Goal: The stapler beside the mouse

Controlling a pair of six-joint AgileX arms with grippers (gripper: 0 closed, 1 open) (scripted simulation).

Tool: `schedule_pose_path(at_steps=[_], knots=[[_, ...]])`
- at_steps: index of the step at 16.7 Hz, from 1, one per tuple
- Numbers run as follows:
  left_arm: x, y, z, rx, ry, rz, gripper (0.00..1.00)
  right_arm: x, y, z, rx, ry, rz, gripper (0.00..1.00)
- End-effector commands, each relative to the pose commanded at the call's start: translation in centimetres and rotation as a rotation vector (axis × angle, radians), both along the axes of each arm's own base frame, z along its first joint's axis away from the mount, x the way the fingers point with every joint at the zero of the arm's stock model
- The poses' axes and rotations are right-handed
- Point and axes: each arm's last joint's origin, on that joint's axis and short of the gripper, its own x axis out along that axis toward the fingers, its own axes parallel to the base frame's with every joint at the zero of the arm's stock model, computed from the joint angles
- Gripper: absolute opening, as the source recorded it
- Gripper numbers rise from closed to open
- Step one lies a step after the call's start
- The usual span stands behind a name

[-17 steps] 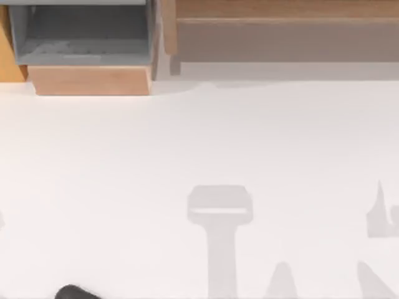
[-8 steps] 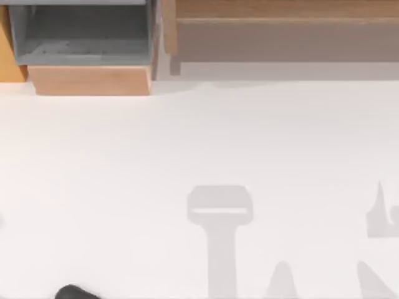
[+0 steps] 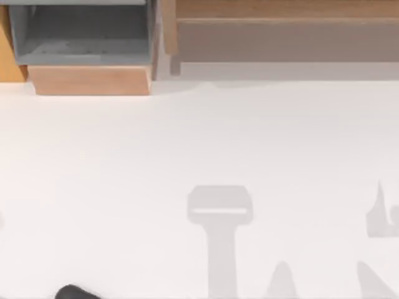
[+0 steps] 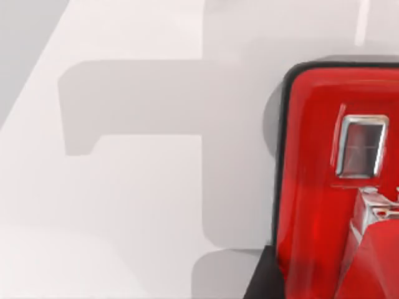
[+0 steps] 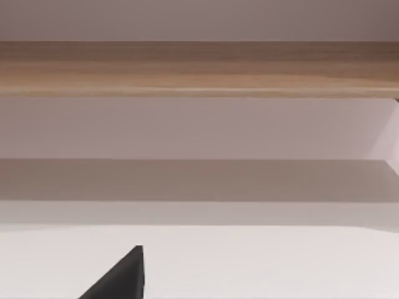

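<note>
Glossy red stapler (image 4: 324, 187) lies flat on the white table (image 3: 187, 137), close under the left wrist camera, metal plate and hinge showing. Left claw: cannot tell whether released or clenched. Top view: wooden drawer unit (image 3: 87, 50) at the far left corner, wooden shelf (image 3: 280, 25) along the far edge, dark rounded object (image 3: 73, 292) at the near edge toward the left. Right wrist view: one black fingertip (image 5: 121, 277) facing the shelf; clench state unclear.
</note>
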Motion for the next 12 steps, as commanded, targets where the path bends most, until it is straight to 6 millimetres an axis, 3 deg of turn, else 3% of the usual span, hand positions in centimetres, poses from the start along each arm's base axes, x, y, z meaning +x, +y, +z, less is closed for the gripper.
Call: schedule_pose_path(at_steps=[12], knots=[[0.0, 0.0, 3.1, 0.0, -0.002, -0.002, 0.0, 0.0, 0.0, 0.0, 0.0, 0.0, 0.0, 1.0]])
